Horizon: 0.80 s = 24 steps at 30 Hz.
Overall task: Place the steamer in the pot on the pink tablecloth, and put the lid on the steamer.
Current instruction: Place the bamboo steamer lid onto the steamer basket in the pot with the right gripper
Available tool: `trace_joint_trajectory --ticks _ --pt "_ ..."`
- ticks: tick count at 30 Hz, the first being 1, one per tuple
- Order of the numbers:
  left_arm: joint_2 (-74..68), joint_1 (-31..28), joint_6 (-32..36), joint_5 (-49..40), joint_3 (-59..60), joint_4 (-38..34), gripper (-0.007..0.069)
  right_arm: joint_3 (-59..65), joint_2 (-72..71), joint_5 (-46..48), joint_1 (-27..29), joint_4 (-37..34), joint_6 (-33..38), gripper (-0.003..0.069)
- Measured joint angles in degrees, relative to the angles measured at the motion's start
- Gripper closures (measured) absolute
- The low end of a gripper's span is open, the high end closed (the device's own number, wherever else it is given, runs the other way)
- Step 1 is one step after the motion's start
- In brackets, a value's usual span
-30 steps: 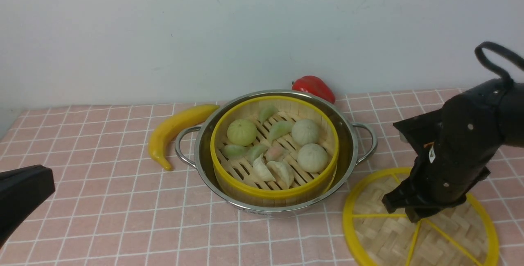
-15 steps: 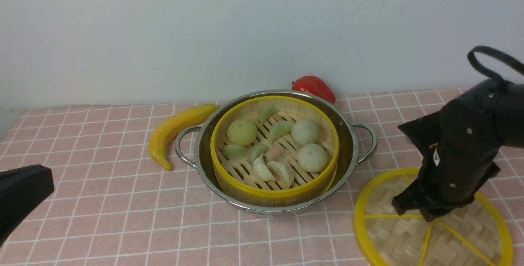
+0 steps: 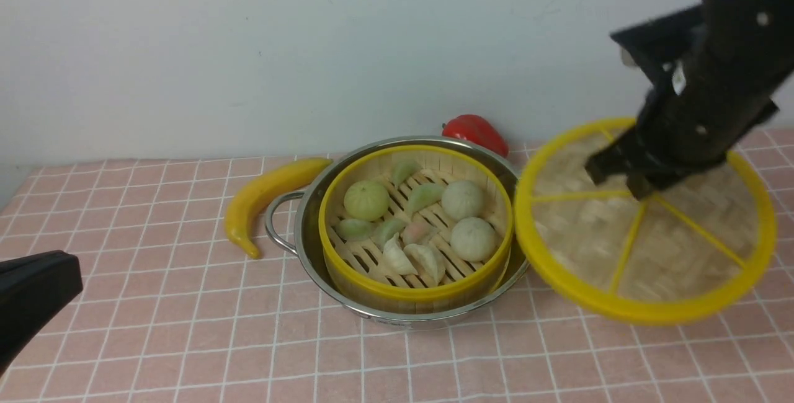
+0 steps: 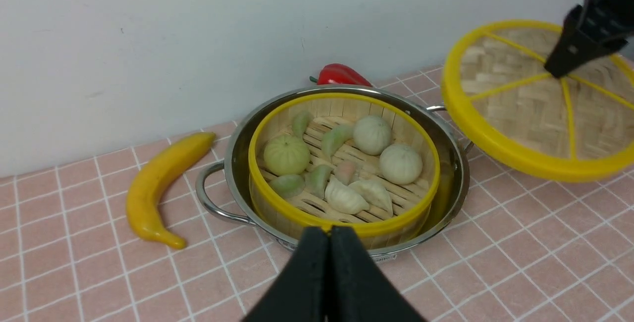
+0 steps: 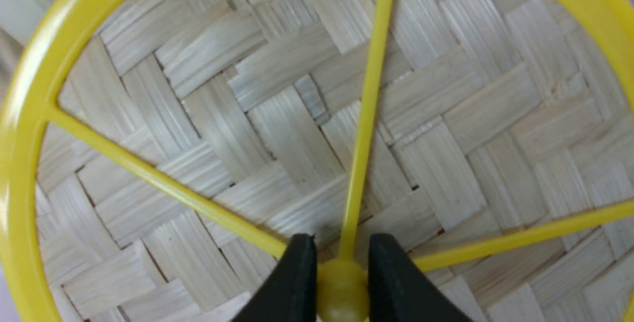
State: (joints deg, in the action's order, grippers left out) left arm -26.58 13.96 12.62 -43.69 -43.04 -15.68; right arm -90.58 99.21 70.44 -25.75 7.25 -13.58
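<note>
The right gripper (image 5: 342, 277) is clamped on the centre hub of the lid (image 3: 645, 248), holding it raised; the steamer (image 3: 415, 293) sits inside the pot (image 3: 308, 260), leftward of that gripper on the pink tablecloth (image 3: 205, 328).

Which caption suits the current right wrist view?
Right gripper's fingers gripping the yellow centre hub of the woven bamboo lid, yellow spokes radiating outward.
</note>
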Motion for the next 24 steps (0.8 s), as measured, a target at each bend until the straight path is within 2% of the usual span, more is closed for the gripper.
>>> trace_joint_trajectory --ticks 3,4,7,11,24 --pt "0.0 0.0 0.0 0.0 0.0 0.1 0.0643 -6.5 3.9 0.0 -2.0 -1.3 0.2 0.0513" --pt "0.0 0.0 0.0 0.0 0.0 0.1 0.0639 -13.4 8.4 0.0 -4.2 -2.3 0.3 0.0513" --pt "0.0 0.0 0.0 0.0 0.0 0.1 0.0636 -21.6 15.3 -0.1 -6.6 -4.0 0.4 0.0513" --pt "0.0 0.0 0.0 0.0 0.0 0.1 0.0633 -28.6 22.4 -0.1 -8.4 -6.6 0.4 0.0513" --pt "0.0 0.0 0.5 0.0 0.0 0.1 0.0632 -31.4 27.4 0.3 -8.7 -7.7 1.9 0.0513"
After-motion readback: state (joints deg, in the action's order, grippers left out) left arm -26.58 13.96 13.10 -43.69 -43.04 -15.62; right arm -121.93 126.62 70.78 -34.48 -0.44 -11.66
